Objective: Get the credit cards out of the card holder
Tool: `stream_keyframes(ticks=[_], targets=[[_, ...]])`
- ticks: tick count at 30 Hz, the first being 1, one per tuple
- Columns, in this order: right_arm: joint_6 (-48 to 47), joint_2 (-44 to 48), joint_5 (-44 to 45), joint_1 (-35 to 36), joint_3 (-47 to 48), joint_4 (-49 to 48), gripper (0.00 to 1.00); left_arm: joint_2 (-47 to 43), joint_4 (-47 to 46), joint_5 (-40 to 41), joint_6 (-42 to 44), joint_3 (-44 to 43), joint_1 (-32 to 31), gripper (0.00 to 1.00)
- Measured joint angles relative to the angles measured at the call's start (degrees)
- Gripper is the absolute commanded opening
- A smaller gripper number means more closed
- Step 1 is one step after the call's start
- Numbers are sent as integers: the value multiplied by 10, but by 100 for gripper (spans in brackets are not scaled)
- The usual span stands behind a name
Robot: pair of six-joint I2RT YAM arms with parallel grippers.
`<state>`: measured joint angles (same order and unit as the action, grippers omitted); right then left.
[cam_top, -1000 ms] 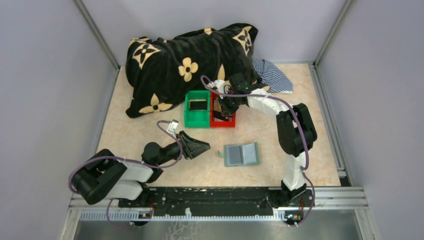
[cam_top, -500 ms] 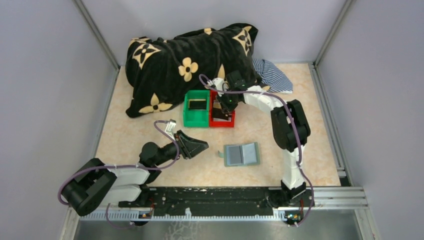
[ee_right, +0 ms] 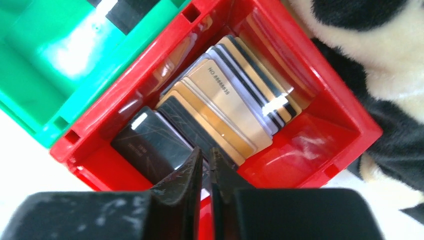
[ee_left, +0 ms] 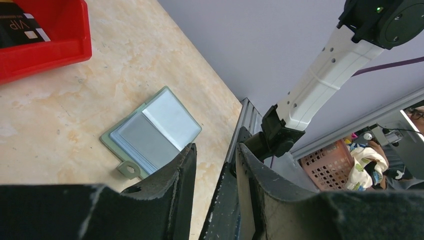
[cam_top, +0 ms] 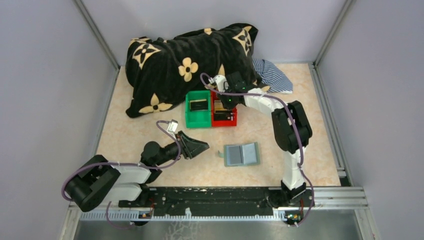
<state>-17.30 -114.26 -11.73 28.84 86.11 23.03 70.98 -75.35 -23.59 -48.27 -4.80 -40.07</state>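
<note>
Right wrist view: right gripper [ee_right: 206, 152] barely parted, empty, just above the cards [ee_right: 225, 105] in the red bin [ee_right: 320, 150] — holder [cam_top: 241, 154] open on the table, well apart, left gripper [ee_left: 216, 150] spread and idle — a skewed lift-off could snag a card.

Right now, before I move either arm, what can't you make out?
card holder: whether slots hold cards; tiny in top view, edge behind left end effector in left wrist view.
credit cards in red bin: count; overlapping, some behind right end effector, right wrist view.
green bin: cut off by right wrist frame edge.
</note>
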Motion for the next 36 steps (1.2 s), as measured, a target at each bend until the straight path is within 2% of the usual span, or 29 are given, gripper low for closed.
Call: stream_keyframes(ticks=[15, 23, 36], targets=[[26, 37, -1, 47, -57, -26, 0, 65, -68, -8, -23, -1, 1, 41], [36, 43, 11, 48, -93, -26, 0, 66, -83, -11, -27, -1, 1, 41], [51, 18, 39, 47, -85, -23, 0, 67, -94, -11, -31, -1, 6, 40]])
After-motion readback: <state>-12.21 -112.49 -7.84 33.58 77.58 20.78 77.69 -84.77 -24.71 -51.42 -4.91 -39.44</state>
